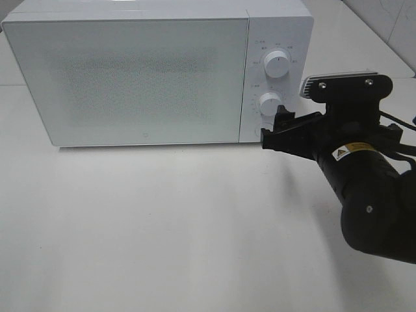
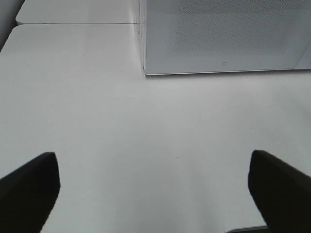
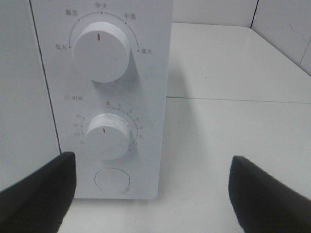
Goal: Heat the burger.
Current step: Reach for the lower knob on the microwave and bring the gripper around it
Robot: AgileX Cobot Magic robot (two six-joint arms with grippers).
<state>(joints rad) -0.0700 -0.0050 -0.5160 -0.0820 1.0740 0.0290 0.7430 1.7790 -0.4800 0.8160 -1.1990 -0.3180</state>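
Observation:
The burger shows in no view. A white microwave [image 1: 130, 78] stands at the back of the table with its frosted door shut. My right gripper [image 1: 274, 127] is open, a little in front of the control panel and just below the lower dial [image 1: 269, 103]. In the right wrist view its dark fingers [image 3: 39, 194] stand wide apart, facing the lower dial [image 3: 107, 136] and the round button [image 3: 112, 181], and nothing is held. My left gripper [image 2: 153, 189] is open over bare table, short of the microwave's front corner [image 2: 144, 73]. It holds nothing.
The upper dial [image 1: 277, 64] sits above the lower one; in the right wrist view the upper dial [image 3: 101, 51] has its red mark pointing up. The white table [image 1: 162, 227] stretches in front of the microwave. The right arm's black body [image 1: 370, 195] fills the right side.

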